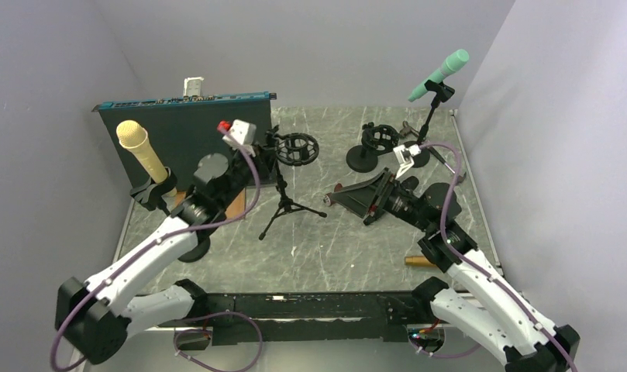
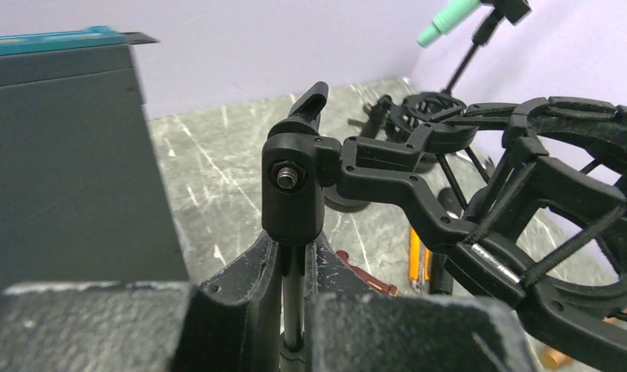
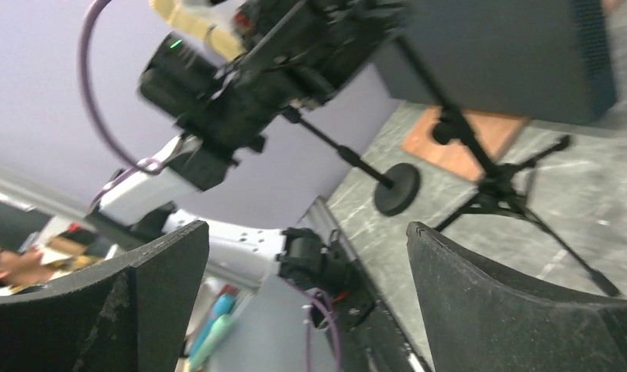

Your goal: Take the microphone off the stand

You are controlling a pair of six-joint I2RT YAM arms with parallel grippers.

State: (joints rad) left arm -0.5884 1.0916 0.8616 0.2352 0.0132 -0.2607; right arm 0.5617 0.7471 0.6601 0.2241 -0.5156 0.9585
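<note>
while the left tool (image 2: 292,294) clamps the thin pole of the tripod stand (image 1: 283,198) under its empty shock mount (image 2: 527,201), the right tool (image 3: 306,298) gapes wide, holding nothing; the yellow microphone (image 1: 143,151), clipped at the table (image 1: 333,256) left, looks rigid, light and smooth: grasp mid-body.

The top camera looks down from high behind the near edge over the whole worktop (image 1: 325,248). The left wrist camera sits tight against the tripod stand (image 2: 293,194), facing far right; the tilted right wrist camera sees that stand (image 3: 488,182) from farther off.
</note>
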